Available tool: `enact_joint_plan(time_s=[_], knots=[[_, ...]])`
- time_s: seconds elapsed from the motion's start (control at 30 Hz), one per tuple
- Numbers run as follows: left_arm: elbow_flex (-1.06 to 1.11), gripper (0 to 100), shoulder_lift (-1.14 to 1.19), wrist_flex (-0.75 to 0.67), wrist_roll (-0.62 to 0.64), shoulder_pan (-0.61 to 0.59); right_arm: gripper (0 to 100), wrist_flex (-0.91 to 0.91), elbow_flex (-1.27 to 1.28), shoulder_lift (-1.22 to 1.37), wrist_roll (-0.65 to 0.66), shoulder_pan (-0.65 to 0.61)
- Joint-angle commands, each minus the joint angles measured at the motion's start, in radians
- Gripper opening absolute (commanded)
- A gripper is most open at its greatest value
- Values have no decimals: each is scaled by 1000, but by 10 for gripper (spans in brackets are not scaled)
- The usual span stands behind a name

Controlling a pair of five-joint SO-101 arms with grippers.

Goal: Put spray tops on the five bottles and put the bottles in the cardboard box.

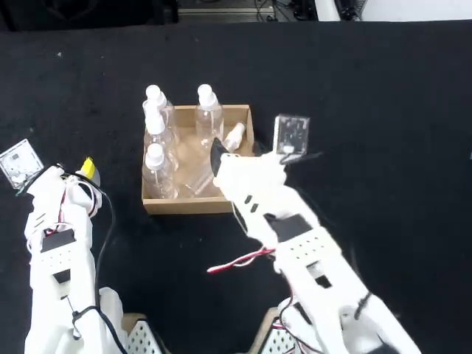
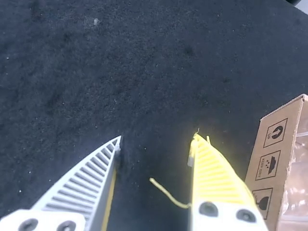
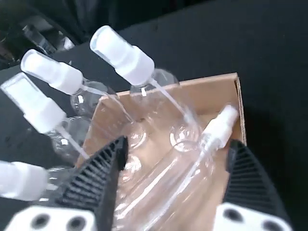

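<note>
The cardboard box (image 1: pixel 198 204) stands mid-table and holds several clear bottles with white spray tops. Three stand upright along its left side (image 1: pixel 156 158), one stands at the back (image 1: pixel 209 105), and one lies tilted on the box floor (image 1: pixel 234 137). My right gripper (image 1: pixel 220 153) hangs over the box, open. In the right wrist view the lying bottle (image 3: pixel 192 161) rests between the black fingers (image 3: pixel 98 178), which stand apart from it, with the right gripper (image 3: pixel 178 143) just above. My left gripper (image 2: pixel 157 139) is open and empty over bare cloth left of the box (image 2: pixel 284 159).
A black cloth (image 1: pixel 383 88) covers the table. A red wire (image 1: pixel 240 259) loops from the right arm in front of the box. The left arm (image 1: pixel 55 243) stays at the table's left side, a hand's width from the box.
</note>
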Motion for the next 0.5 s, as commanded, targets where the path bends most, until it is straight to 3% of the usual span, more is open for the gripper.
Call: enact_joint_plan(time_s=[0.0, 0.27, 0.47], knots=[[-12, 202, 0, -23, 5, -4, 279, 241, -188, -38, -64, 20], [-7, 202, -2, -23, 2, 16, 283, 428, -421, 226, -137, -92], [-5, 202, -3, -23, -3, 25, 283, 440, -522, 369, -215, -146]])
